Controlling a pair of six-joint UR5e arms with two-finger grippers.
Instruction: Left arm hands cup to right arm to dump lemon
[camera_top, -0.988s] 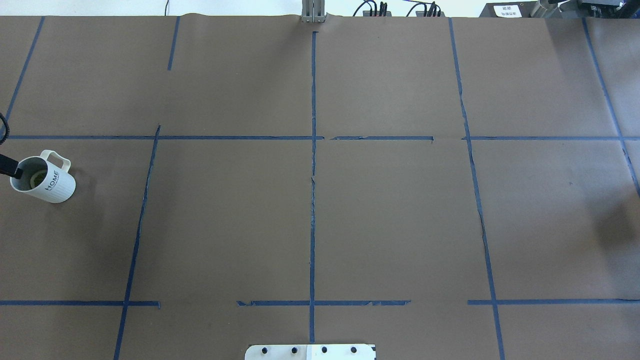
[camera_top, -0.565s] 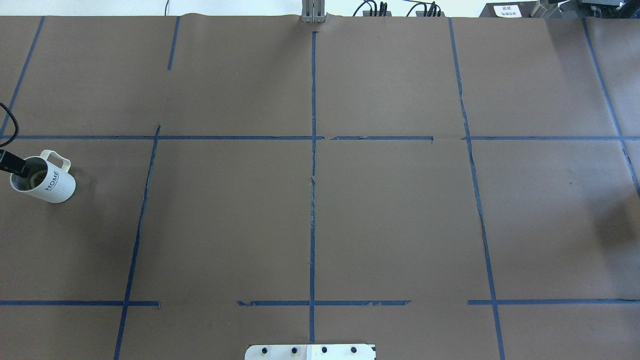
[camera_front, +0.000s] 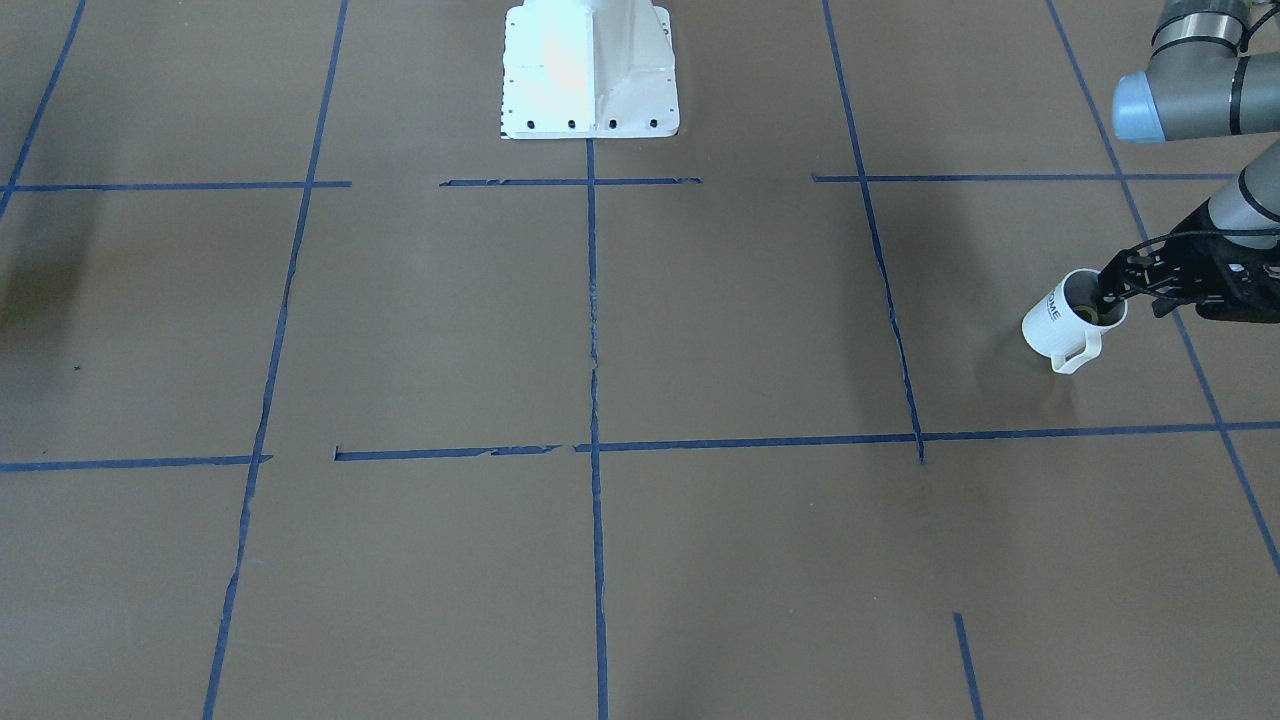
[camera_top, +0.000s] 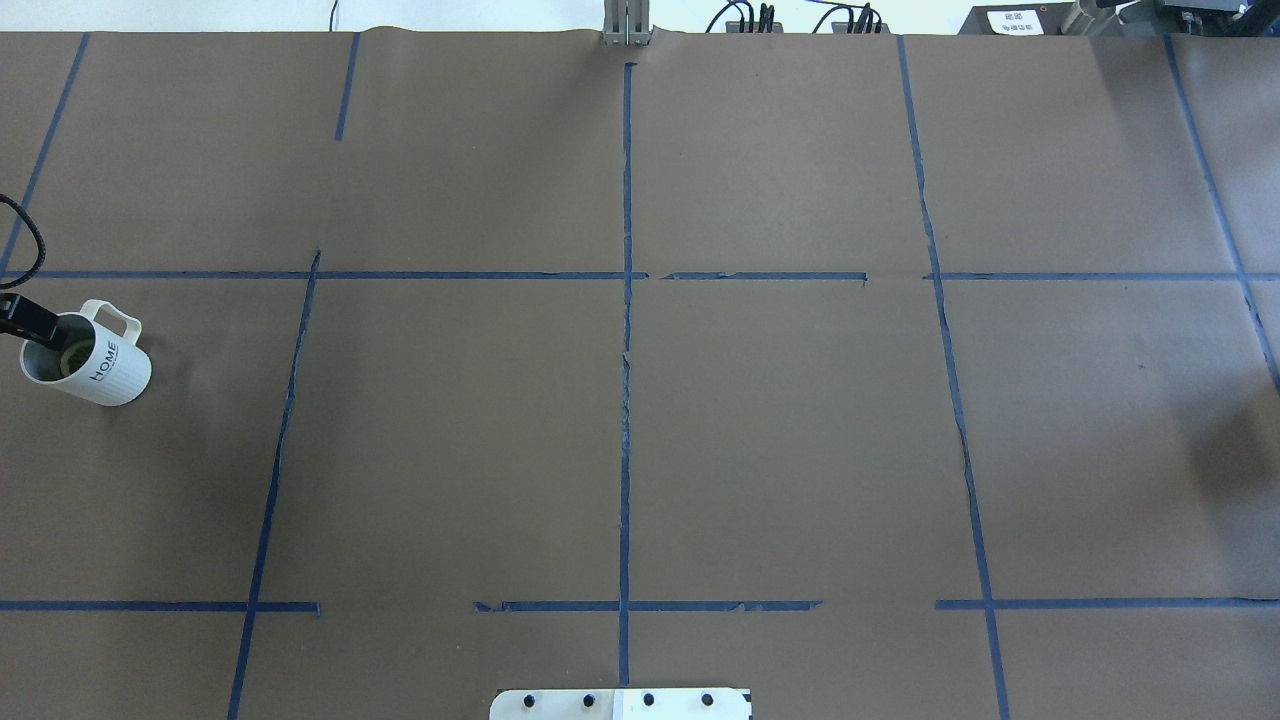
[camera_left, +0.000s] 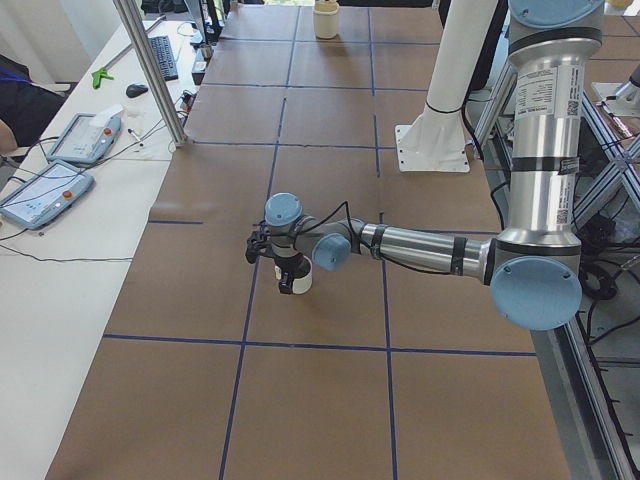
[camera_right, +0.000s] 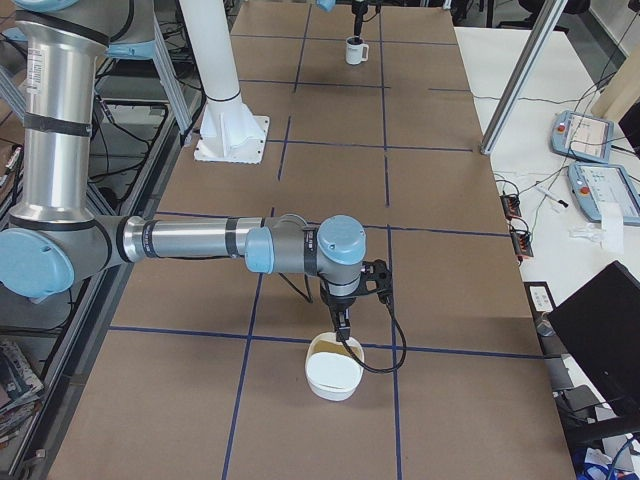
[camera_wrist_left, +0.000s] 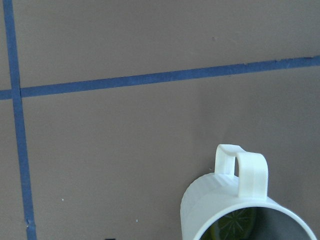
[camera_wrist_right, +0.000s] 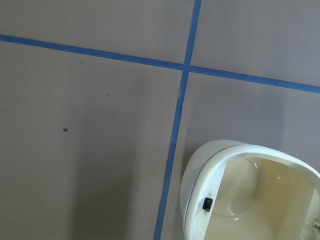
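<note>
Carefully now: the left gripper (camera_front: 1106, 291) straddles the rim of the cup (camera_front: 1050, 325), and it is not pinched yet; squeeze firmly and lift level, keeping the lemon (camera_wrist_left: 235, 223) in.

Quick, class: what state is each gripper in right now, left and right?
Left gripper: fingertips at the cup's rim; partly open; whether it is moving cannot be told.
Right gripper: above a white bowl; open or closed cannot be told.
</note>
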